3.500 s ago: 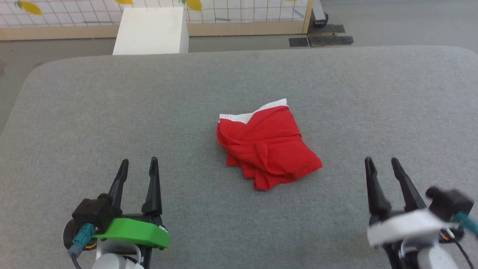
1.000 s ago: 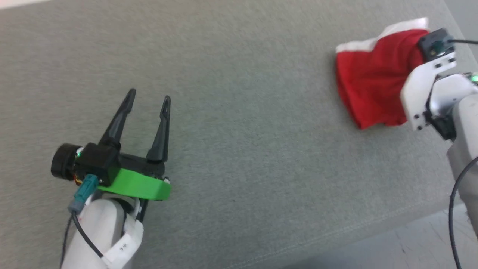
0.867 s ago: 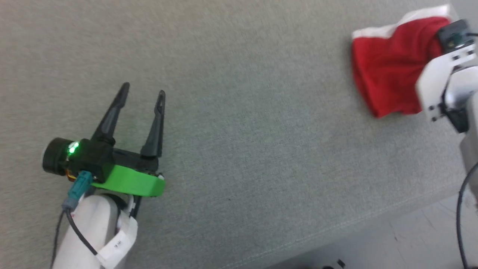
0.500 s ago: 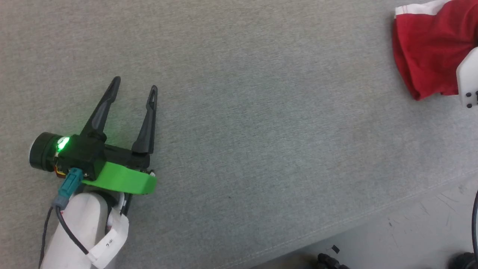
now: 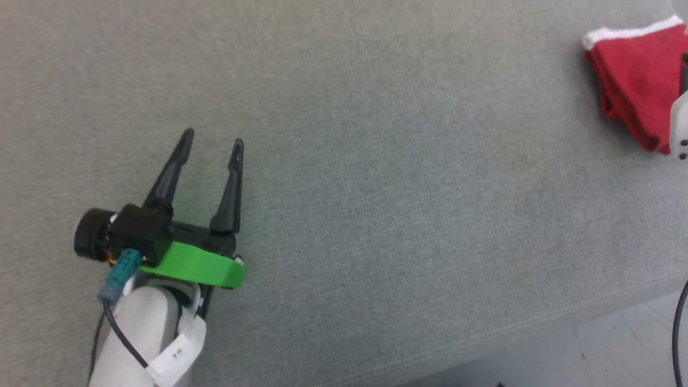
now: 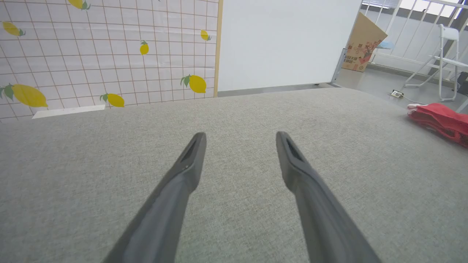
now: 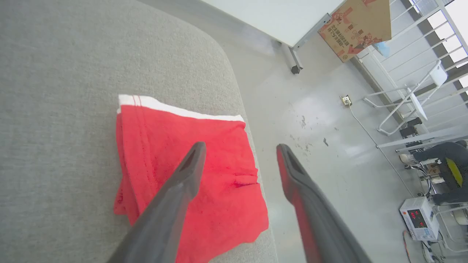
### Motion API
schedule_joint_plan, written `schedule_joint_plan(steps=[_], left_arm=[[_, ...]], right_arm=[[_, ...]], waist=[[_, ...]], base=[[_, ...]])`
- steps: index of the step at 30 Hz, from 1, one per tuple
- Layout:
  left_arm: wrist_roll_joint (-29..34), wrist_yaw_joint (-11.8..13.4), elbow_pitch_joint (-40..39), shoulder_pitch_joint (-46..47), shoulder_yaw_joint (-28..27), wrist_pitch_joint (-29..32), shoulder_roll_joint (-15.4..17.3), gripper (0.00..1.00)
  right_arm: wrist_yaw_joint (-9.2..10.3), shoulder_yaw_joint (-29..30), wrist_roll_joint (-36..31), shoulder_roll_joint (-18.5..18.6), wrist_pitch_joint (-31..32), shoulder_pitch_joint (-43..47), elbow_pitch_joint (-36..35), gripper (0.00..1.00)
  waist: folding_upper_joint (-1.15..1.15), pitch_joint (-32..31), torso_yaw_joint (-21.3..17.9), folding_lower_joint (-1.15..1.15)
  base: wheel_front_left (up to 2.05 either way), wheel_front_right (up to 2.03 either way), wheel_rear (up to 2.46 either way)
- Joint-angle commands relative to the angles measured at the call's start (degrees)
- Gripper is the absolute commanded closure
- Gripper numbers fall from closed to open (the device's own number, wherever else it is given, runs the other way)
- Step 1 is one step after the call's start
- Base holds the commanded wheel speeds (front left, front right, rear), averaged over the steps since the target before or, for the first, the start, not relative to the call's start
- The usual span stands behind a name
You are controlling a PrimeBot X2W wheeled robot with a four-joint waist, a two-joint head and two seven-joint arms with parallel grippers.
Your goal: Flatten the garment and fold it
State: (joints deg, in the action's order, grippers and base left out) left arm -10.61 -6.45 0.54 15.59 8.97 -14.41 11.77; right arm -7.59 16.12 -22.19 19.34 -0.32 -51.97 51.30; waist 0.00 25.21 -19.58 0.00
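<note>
A grey fabric-covered table (image 5: 376, 161) takes up most of the head view, its near right edge giving way to pale floor (image 7: 321, 120). Beyond the far edge, in the left wrist view, stands a tiled wall (image 6: 73, 54) printed with lemons, with a white panel (image 6: 285, 40) to its right.

The shorts (image 5: 634, 80) lie in a folded red bundle at the table's far right, by its rounded corner, with a white band along the far side. In the right wrist view the shorts (image 7: 164, 138) reach the table's right edge. From the left wrist they show as a low red heap (image 6: 438, 117), well apart from that arm.

The left gripper (image 5: 212, 137) hovers over bare table at the near left, fingers spread wide and holding nothing. The right gripper (image 7: 240, 145) is above the shorts with its fingers wide apart and nothing between them. One finger crosses the red cloth and the other the floor past the edge. Whether it touches the cloth cannot be told.
</note>
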Motion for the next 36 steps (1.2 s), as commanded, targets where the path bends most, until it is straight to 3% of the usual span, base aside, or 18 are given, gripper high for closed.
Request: schedule_joint_plan(steps=[1,9,18,25,36], left_arm=[[-0.9,0.3,0.8,-1.0,-0.3,-0.4,-0.5,0.00],[-2.6,0.3,3.8,-4.7,-2.2,-0.6,-4.7,0.00],[-3.6,-0.2,5.9,-8.3,-4.0,-0.6,-7.9,0.00],[-3.7,-0.5,6.1,-10.5,-4.7,-0.6,-8.6,0.00],[-3.7,-0.8,6.0,-13.3,-4.2,-0.6,-8.9,0.00]], right_arm=[[0.10,0.7,1.7,-1.2,-1.9,1.2,-0.6,0.00],[0.10,-0.8,10.3,-6.4,-12.3,8.7,-8.2,0.00],[0.10,-7.1,21.0,-10.3,-14.5,26.8,-29.1,0.00],[0.10,-7.5,22.9,-14.2,-14.6,41.2,-43.0,0.00],[0.10,-7.5,21.9,-16.4,-14.7,53.4,-49.9,0.00]], waist=[[0.00,-4.1,2.2,0.00],[0.00,-12.2,6.4,0.00],[0.00,-18.7,12.0,0.00],[0.00,-21.4,15.0,0.00],[0.00,-22.9,15.9,0.00]], base=[[0.00,0.00,0.00],[0.00,0.00,0.00],[0.00,0.00,0.00],[0.00,0.00,0.00],[0.00,0.00,0.00]])
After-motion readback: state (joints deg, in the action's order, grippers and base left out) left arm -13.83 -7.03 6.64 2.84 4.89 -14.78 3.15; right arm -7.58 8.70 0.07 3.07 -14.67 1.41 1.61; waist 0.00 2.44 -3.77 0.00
